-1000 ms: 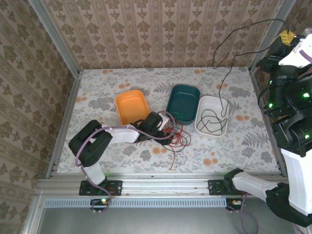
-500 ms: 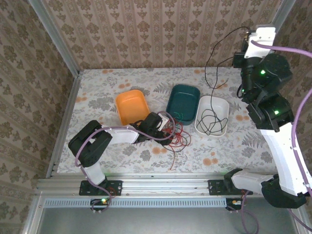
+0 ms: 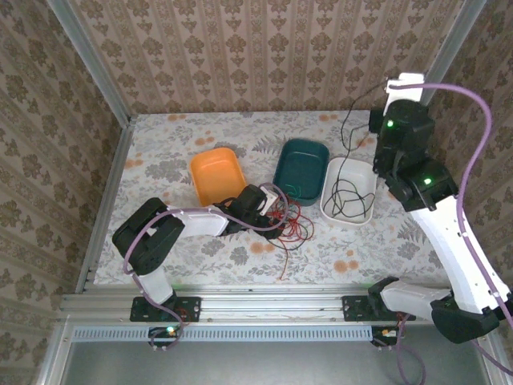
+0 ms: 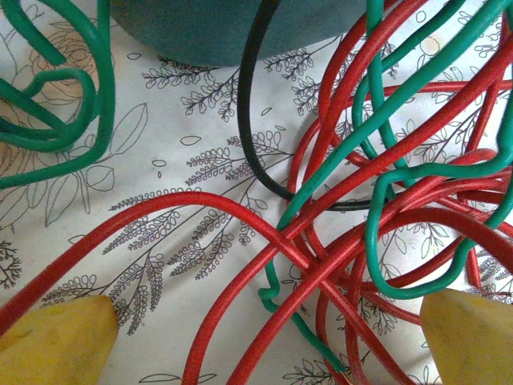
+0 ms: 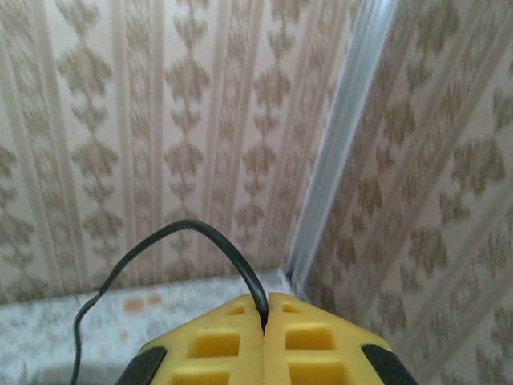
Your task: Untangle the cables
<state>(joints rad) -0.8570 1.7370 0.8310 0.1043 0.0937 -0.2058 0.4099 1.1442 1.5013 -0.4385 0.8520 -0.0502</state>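
A tangle of red cables and a green cable lies on the table in front of the teal tray. My left gripper lies low at this tangle, open. In the left wrist view its yellow fingertips stand wide on either side of the crossing red cables, green loops and one black cable. My right gripper is raised at the back right, shut on a black cable. That black cable hangs down into the white tray and coils there.
An orange tray stands left of the teal tray, whose wall fills the top of the left wrist view. Patterned walls and a metal corner post close in the back and sides. A metal rail runs along the near edge.
My right arm has swung left from the far right corner toward the white tray, carrying the black cable, whose hanging loop has shortened. The left arm has not moved.
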